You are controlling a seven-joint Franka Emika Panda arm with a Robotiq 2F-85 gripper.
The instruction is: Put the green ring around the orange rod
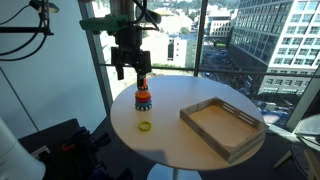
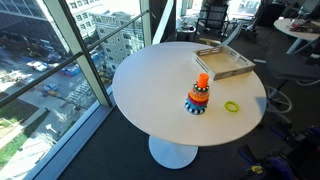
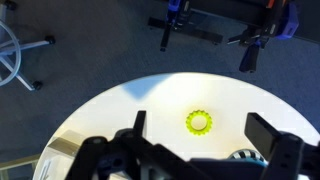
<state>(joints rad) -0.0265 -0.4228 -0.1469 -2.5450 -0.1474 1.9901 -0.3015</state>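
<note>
Black two-finger gripper (image 1: 131, 72) hangs wide open and empty high up, off to one side of the upright orange rod (image 1: 142, 84); small green ring (image 1: 145, 126) lies flat, hole up, on bare white round tabletop (image 1: 170, 145) near its edge.

My claw (image 1: 131, 72) hangs above the round white table (image 1: 170, 145); lower down and off to one side stands the orange rod with its stacked rings (image 1: 143, 97), the small green plastic ring (image 1: 145, 126) near its base, the shallow wooden tray (image 1: 222, 125) well apart.

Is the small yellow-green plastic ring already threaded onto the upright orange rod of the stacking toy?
No, in an exterior view the yellow-green ring lies flat on the round white table, apart from the orange rod.
</note>
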